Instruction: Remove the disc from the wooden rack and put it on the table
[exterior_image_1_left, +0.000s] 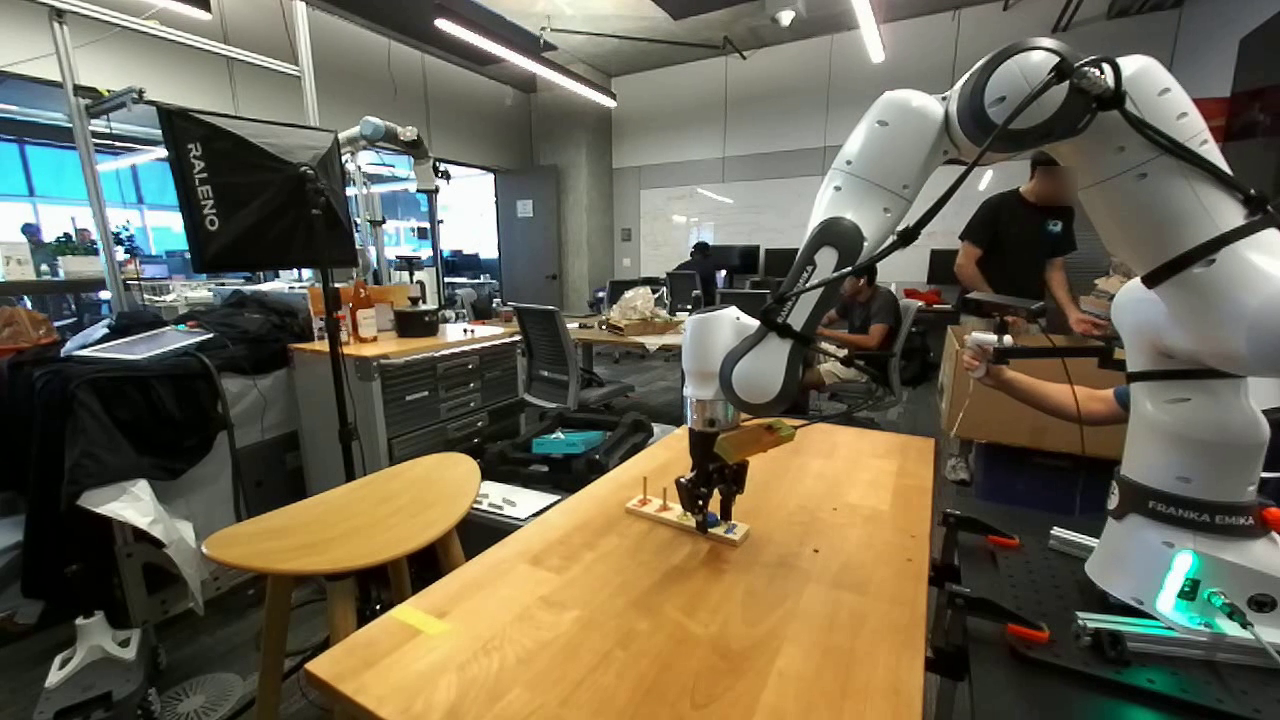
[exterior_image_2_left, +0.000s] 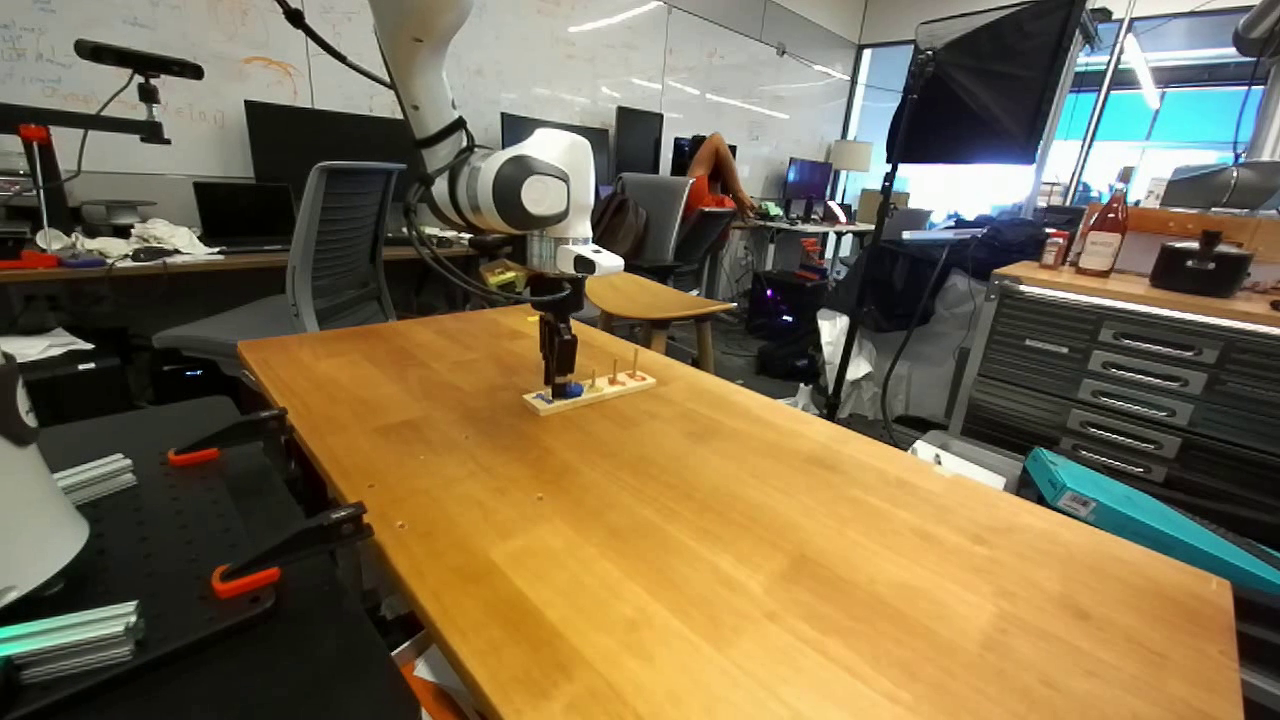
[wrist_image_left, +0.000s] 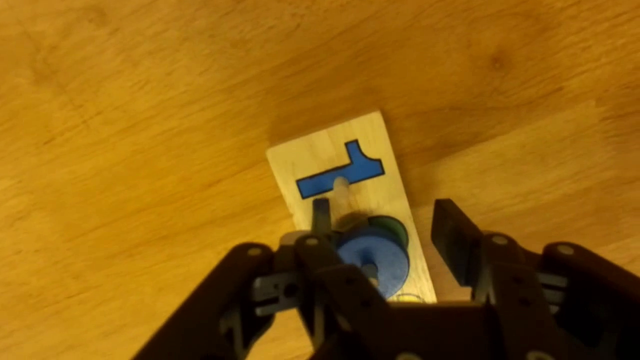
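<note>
The disc (wrist_image_left: 382, 255) is a round blue piece on a peg of the wooden rack (wrist_image_left: 325, 142); it also shows as a blue spot in both exterior views (exterior_image_1_left: 712, 520) (exterior_image_2_left: 573, 390). The pale rack, with several pegs and a printed blue "1", lies flat on the table (exterior_image_1_left: 600, 620). It shows in both exterior views (exterior_image_1_left: 660, 510) (exterior_image_2_left: 592, 397). My gripper (wrist_image_left: 381, 220) points down over the rack's "1" end. It is open, with one finger on each side of the disc. The left finger, in the wrist view, covers part of the disc. The right finger stands apart from it, beyond the rack's edge.
A bare peg (wrist_image_left: 341, 186) rises by the "1". Taller pegs (exterior_image_1_left: 645, 487) stand at the rack's other end. A rounded wooden stool (exterior_image_1_left: 350, 510) stands beside the table. Black clamps (exterior_image_2_left: 290, 550) grip the table's edge near the robot base.
</note>
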